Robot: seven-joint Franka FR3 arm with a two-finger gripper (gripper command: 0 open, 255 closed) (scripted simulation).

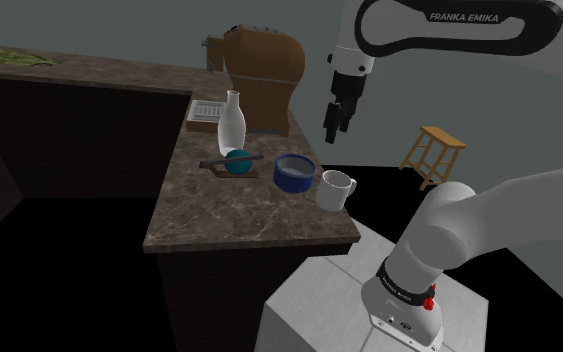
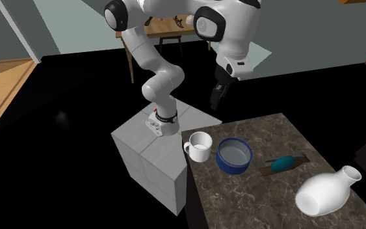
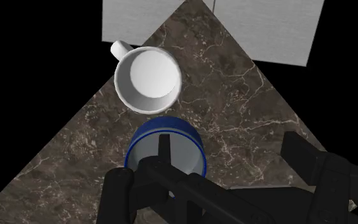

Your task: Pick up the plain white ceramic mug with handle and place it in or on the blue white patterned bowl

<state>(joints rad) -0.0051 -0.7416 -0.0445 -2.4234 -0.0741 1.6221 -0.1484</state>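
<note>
- While hovering upper centre in the shoulder view, holds gripper (image 1: 331, 130) released, clasping nothing.
- Mug (image 1: 335, 190) upright right of centre, at counter (image 1: 229, 225) edge, just right of bowl (image 1: 291, 180).
- Bowl blue, mid-frame, upright.

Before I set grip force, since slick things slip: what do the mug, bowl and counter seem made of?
Mug: plain matte white, likely ceramic, though the render leaves it open. Bowl: blue outside, pale inside, smooth, perhaps glazed ceramic. Counter: dark brown with pale veins, looks like polished stone.

The arm (image 1: 469, 17) bears the words FRANKA EMIKA.
</note>
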